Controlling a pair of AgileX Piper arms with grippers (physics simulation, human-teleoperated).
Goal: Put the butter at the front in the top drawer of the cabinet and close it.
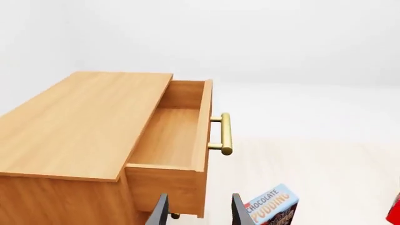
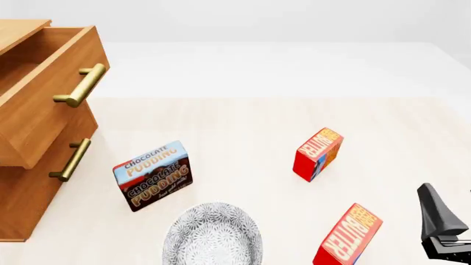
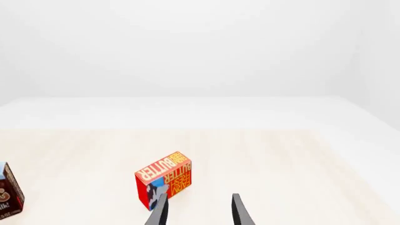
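The butter (image 2: 347,236) stands tilted at the front right of the table, red with orange lettering. A look-alike carton (image 2: 318,154) stands farther back; it seems to be the carton (image 3: 164,180) in the right wrist view. My right gripper (image 2: 442,232) hangs to the right of the front butter, apart from it, and its fingers are open and empty (image 3: 198,213). The cabinet (image 2: 30,187) stands at the left with its top drawer (image 2: 44,94) pulled out and its inside bare (image 1: 166,136). My left gripper (image 1: 200,213) is open beside the drawer's front.
A chocolate pudding box (image 2: 152,175) stands between the cabinet and the cartons, also showing by the left fingers (image 1: 272,208). A grey patterned plate (image 2: 213,234) lies at the front middle. The lower drawer's brass handle (image 2: 71,160) sticks out below the open one.
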